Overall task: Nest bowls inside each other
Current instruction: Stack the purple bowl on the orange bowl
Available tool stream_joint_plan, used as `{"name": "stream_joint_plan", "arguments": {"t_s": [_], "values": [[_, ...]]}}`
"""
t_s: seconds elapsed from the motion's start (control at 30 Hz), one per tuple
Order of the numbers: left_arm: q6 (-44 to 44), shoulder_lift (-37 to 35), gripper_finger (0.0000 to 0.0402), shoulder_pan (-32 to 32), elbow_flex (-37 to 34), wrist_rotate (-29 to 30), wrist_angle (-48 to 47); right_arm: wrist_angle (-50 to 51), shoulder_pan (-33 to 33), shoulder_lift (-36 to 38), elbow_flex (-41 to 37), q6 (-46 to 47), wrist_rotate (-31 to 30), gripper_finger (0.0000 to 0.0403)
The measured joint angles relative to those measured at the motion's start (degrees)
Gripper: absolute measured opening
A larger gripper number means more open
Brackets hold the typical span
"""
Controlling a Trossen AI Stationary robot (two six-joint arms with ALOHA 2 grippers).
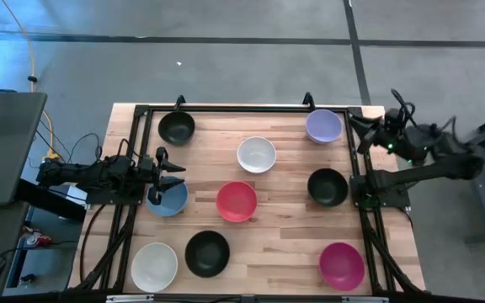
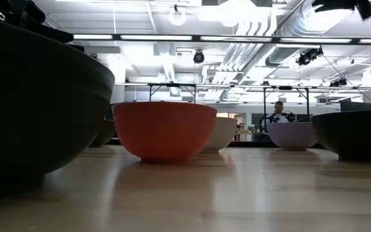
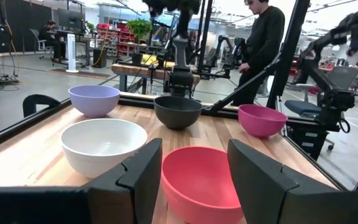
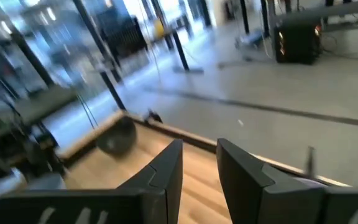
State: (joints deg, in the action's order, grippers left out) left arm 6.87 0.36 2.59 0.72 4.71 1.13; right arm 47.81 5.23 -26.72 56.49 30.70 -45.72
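Several bowls stand apart, each on its base, on the wooden table [image 1: 276,227]. They are black [image 1: 176,128], white [image 1: 256,155], lavender [image 1: 323,126], black [image 1: 327,187], red [image 1: 237,201], blue [image 1: 167,200], white [image 1: 155,266], black [image 1: 207,253] and magenta [image 1: 341,265]. My left gripper [image 1: 175,177] is open and level at the table's left edge, over the blue bowl. In its wrist view the left gripper [image 3: 194,177] points toward the red bowl [image 3: 197,180]. My right gripper [image 4: 199,168] is open and empty. It is raised by the table's far right corner [image 1: 365,135], near the lavender bowl.
A black frame [image 1: 226,109] runs along the table's far edge and both sides. A person [image 3: 260,43] stands beyond the table's right side, among other robot stands. A dark cabinet [image 1: 2,147] is left of the table.
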Motion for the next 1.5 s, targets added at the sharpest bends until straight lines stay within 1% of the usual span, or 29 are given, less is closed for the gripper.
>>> {"name": "stream_joint_plan", "arguments": {"t_s": [0.13,0.2,0.3,0.33,0.37,0.43,0.47,0.53,0.57,0.63,0.77,0.87,0.97,1.07,1.13,1.33,1.5], "values": [[0.0,0.0,0.0172,0.0,0.0,0.0,0.0,17.9,0.0,-11.1,16.5,1.9,3.0,0.0091],[0.2,0.0,0.0172,0.0,0.0,0.0,0.0,27.3,0.0,-16.4,24.4,2.4,3.4,0.0091],[0.5,0.0,0.0172,0.0,0.0,0.0,0.0,41.8,-1.8,-23.5,35.0,7.6,3.1,0.0091],[0.5,0.0,0.0172,0.0,0.0,0.0,0.0,42.8,-3.2,-25.3,37.1,9.2,3.0,0.0091],[0.5,0.0,0.0172,0.0,0.0,0.0,0.0,41.3,-5.0,-26.1,38.2,8.1,3.7,0.0091],[0.5,0.0,0.0172,0.0,0.0,0.0,0.0,40.4,-9.0,-27.4,39.7,4.9,8.8,0.0091],[0.6,0.0,0.0172,0.0,0.0,0.0,0.0,40.6,-11.3,-28.9,40.6,4.3,9.8,0.0091],[0.7,0.0,0.0172,0.0,0.0,-0.1,0.0,42.5,-16.5,-30.6,41.1,4.6,10.3,0.0091],[1.2,0.0,0.0172,0.0,0.0,-0.1,0.0,41.8,-19.2,-31.1,40.3,3.7,11.0,0.0091],[2.6,0.0,0.0172,0.0,0.0,-0.2,0.0,41.7,-24.6,-32.6,38.9,1.3,14.4,0.0091],[3.5,0.0,0.0172,0.0,0.0,-0.2,0.0,41.9,-35.2,-37.0,35.3,-1.2,16.7,0.0091],[3.6,0.0,0.0172,0.0,0.0,-0.1,0.0,40.7,-41.7,-40.7,32.5,-4.3,20.4,0.0091],[3.7,0.0,0.0172,0.0,0.0,0.0,0.0,40.1,-46.8,-45.1,30.3,-7.5,21.8,0.0091],[3.6,0.0,0.0172,0.0,0.0,0.1,0.0,37.9,-50.9,-49.4,28.9,-12.1,22.2,0.0091],[3.5,0.0,0.0172,0.0,0.0,0.1,0.0,36.5,-52.8,-52.4,28.9,-19.5,23.6,0.0091],[3.5,0.0,0.0172,0.0,0.0,0.0,0.0,30.1,-54.8,-58.5,28.9,-43.7,29.4,0.0091],[3.5,0.0,0.0172,0.0,0.0,0.0,0.0,23.0,-57.3,-60.8,28.9,-55.4,31.8,0.0091]]}}
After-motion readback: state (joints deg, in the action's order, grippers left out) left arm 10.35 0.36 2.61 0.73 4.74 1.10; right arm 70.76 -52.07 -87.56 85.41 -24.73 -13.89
